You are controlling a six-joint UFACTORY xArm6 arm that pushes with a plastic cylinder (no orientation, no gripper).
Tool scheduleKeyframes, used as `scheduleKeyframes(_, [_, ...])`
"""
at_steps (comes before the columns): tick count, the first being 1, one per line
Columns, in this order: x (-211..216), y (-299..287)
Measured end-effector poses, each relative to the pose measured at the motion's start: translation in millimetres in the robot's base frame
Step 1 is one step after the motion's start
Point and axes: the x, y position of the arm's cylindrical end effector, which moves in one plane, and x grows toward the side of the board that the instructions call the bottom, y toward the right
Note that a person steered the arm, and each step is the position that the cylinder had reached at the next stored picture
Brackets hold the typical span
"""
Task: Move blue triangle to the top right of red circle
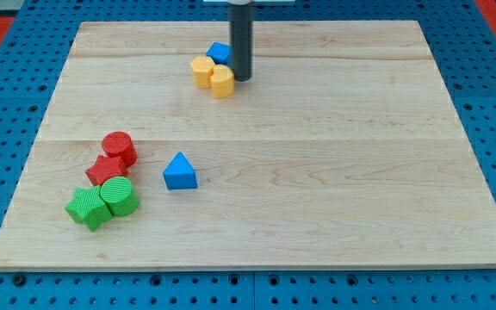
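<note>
**Long reach, crowded target**

At the view's left, the green star (87, 207) and green cylinder (120, 196) sit touching, with the red star (106, 168) just above them and the red circle (120, 147) touching its upper edge. The blue triangle (180, 171) stands alone on the table (334, 172), to the lower right of the red circle and apart from it.

Further right, near the view's top, two yellow blocks (213, 74) and a blue cube (220, 52) cluster, and my tip (242, 78) rests just beside them on their right. There is no pincer here to be spread or pressed together, only the rod.

Risks, as I judge them: sweeping straight toward the triangle could drag the yellow blocks along. Pushing the triangle off-centre may spin it aside, since its faces are slanted. Pushing it leftward too far would knock the red star.
</note>
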Motion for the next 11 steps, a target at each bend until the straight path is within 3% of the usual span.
scheduleKeyframes(1, [11.9,65.8])
scheduleKeyframes(2, [78.7,106.9])
scheduleKeyframes(3, [161.3,96.8])
scheduleKeyframes(4, [216.4,33.9])
scheduleKeyframes(5, [232.4,-26.2])
scheduleKeyframes(7, [171.9,-57.7])
scheduleKeyframes(8, [193.9,-61.8])
scheduleKeyframes(9, [181.4,-79.7])
scheduleKeyframes(11, [69.5,-71.4])
